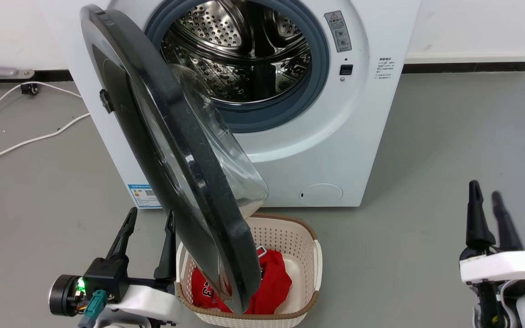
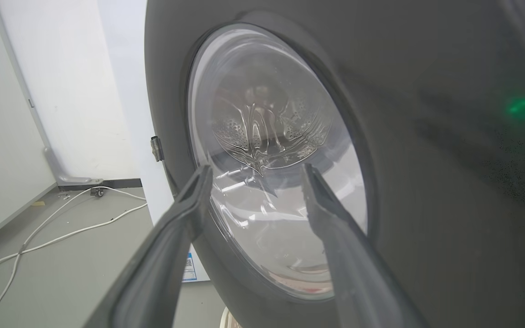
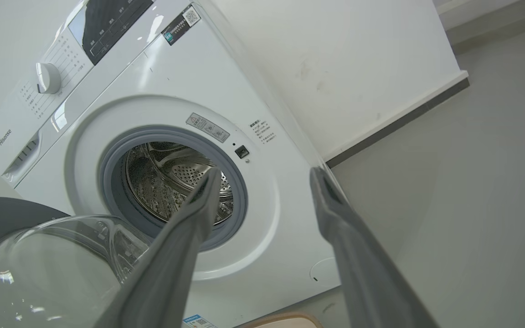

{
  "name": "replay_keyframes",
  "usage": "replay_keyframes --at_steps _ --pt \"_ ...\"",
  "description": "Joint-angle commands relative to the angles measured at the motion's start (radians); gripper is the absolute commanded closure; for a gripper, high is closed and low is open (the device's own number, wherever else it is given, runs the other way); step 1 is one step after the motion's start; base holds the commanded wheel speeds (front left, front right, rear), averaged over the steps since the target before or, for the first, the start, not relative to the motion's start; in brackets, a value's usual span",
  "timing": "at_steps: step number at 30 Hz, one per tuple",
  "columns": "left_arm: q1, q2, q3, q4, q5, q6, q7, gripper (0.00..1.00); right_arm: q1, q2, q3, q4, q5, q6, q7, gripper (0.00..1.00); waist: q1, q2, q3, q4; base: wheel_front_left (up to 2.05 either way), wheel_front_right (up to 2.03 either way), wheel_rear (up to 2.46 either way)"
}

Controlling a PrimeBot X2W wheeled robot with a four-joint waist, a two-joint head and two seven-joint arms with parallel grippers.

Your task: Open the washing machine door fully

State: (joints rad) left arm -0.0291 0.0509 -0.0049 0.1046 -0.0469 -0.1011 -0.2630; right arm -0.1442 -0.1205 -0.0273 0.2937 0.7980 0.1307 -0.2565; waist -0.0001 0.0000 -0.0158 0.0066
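- Both left gripper and right gripper gape wide, empty
- Open washing machine door overhangs basket
- Grey floor; white cables left of washing machine

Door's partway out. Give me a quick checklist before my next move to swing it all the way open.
1. Door fully open: not ok. It stands about halfway, edge toward the robot.
2. Left gripper out of the swing path: not ok. It is open and faces the door's outer side.
3. Left gripper touching the door: cannot tell.
4. Right gripper clear: ok. It is open, far off to the right.
5. Door's lower edge clears the basket: cannot tell. They overlap in the head view.
6. Floor left of the machine: ok. The cables lie flat.
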Motion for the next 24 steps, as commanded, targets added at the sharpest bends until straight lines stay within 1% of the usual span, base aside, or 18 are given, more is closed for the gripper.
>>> replay_keyframes --at_steps 1,2,3,6,8,10,11,14,17,24 --pt "0.008 -0.001 0.002 0.000 0.001 0.004 -0.003 0.00 0.012 0.005 -0.020 -0.028 -0.103 0.000 -0.006 0.00 0.0001 0.0000 0.001 0.000 0.00 0.00 0.00" --pt "0.008 -0.001 0.003 0.000 0.001 0.004 -0.003 0.00 0.015 0.010 -0.040 -0.054 -0.202 0.000 -0.008 0.00 0.0001 0.0000 0.001 0.000 0.00 0.00 0.00" --pt "0.008 -0.001 0.004 -0.001 0.001 0.004 -0.003 0.00 0.020 0.009 -0.060 -0.088 -0.326 0.000 -0.009 0.00 0.0001 0.0000 0.001 -0.001 0.00 0.00 0.00" --pt "0.006 -0.001 0.007 0.000 0.001 0.003 -0.003 0.00 0.049 0.047 -0.094 -0.179 -0.591 0.000 -0.008 0.00 0.0001 0.0000 0.001 0.000 0.00 0.00 0.00" --pt "0.003 -0.001 0.008 0.001 0.003 0.003 -0.003 0.00 0.068 0.059 -0.093 -0.227 -0.705 0.000 -0.008 0.00 0.0001 0.0000 0.000 0.001 0.00 0.00 0.00" --pt "0.000 -0.001 0.009 0.001 0.005 0.002 -0.003 0.00 0.095 0.067 -0.086 -0.263 -0.777 0.000 -0.008 0.00 0.0001 0.0000 -0.001 0.002 0.00 0.00 0.00" --pt "-0.001 -0.001 0.009 0.000 0.006 0.002 -0.003 0.00 0.111 0.070 -0.081 -0.274 -0.803 0.000 -0.008 0.00 0.0001 0.0000 -0.002 0.002 0.00 0.00 0.00" --pt "0.000 -0.001 0.010 -0.002 0.009 0.000 -0.003 0.00 0.150 0.071 -0.066 -0.278 -0.792 0.000 -0.005 0.00 0.0001 0.0000 -0.003 0.002 0.00 0.00 0.00" --pt "0.001 -0.001 0.011 -0.004 0.010 -0.001 -0.003 0.00 0.174 0.071 -0.061 -0.252 -0.775 0.000 -0.003 0.00 0.0001 0.0000 -0.003 0.002 0.00 0.00 0.00" --pt "-0.010 0.001 0.011 -0.002 0.017 -0.003 -0.003 0.00 0.171 0.071 -0.058 -0.195 -0.776 0.000 -0.007 0.00 0.0001 0.0000 -0.001 0.001 0.00 0.00 0.00"
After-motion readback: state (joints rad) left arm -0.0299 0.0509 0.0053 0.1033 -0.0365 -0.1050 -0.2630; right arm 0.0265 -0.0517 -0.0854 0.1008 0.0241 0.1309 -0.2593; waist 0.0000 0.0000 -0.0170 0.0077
